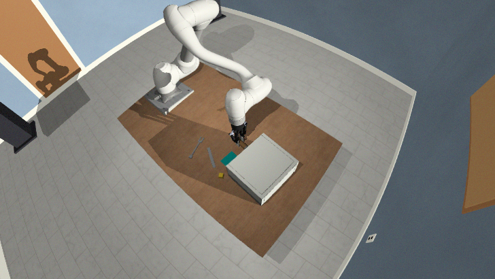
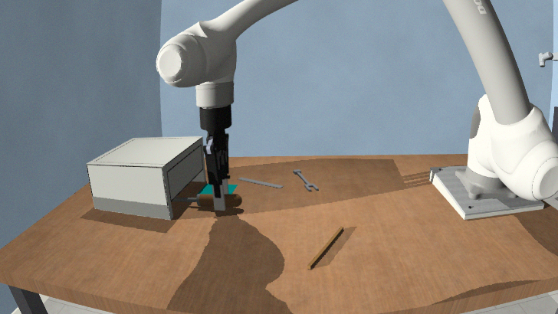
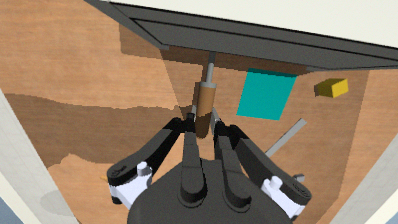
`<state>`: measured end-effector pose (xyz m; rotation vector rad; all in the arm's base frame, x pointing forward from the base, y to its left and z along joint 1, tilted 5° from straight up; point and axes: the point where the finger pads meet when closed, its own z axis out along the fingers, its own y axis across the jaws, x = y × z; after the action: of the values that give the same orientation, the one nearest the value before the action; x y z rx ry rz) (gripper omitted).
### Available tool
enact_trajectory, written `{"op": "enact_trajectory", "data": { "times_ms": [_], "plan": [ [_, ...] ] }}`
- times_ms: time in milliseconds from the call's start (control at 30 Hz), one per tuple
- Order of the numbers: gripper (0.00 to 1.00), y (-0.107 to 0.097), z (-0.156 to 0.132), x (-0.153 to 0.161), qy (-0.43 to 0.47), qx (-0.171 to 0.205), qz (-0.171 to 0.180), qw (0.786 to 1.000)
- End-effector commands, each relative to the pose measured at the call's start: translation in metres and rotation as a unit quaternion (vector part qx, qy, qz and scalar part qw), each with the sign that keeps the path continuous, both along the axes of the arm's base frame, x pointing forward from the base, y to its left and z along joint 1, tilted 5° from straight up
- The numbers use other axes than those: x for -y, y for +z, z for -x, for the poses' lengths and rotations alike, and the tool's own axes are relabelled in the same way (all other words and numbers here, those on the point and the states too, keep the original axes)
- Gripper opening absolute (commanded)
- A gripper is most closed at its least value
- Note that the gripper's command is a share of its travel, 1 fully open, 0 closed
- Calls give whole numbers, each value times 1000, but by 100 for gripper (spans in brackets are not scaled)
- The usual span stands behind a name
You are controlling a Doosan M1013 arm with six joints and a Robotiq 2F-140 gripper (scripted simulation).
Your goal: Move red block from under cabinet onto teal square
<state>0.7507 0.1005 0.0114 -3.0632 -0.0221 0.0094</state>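
My gripper (image 2: 218, 201) (image 3: 203, 112) (image 1: 239, 139) is shut on the brown wooden handle of a long tool (image 3: 205, 106) (image 2: 212, 202). The tool lies low over the table, and its grey metal shaft (image 3: 210, 65) (image 2: 183, 199) reaches into the gap under the grey cabinet (image 2: 150, 171) (image 1: 262, 167). The teal square (image 3: 266, 93) (image 2: 211, 190) (image 1: 228, 158) lies on the table just in front of the cabinet, beside the tool. The red block is hidden in every view.
A small yellow block (image 3: 331, 88) (image 1: 220, 175) sits near the teal square. A flat grey bar (image 2: 260, 182) (image 1: 211, 157) and a grey wrench (image 2: 305, 180) (image 1: 196, 148) lie farther out. A thin wooden stick (image 2: 325, 247) lies nearer the front. The arm's base plate (image 2: 480, 193) is at the right.
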Motion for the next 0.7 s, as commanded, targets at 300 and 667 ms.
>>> {"op": "enact_trajectory", "data": {
  "times_ms": [300,667],
  "plan": [
    [0,0,-15,0,0,0,0,1000],
    [0,0,-24,-1,0,0,0,1000]
  ]
}}
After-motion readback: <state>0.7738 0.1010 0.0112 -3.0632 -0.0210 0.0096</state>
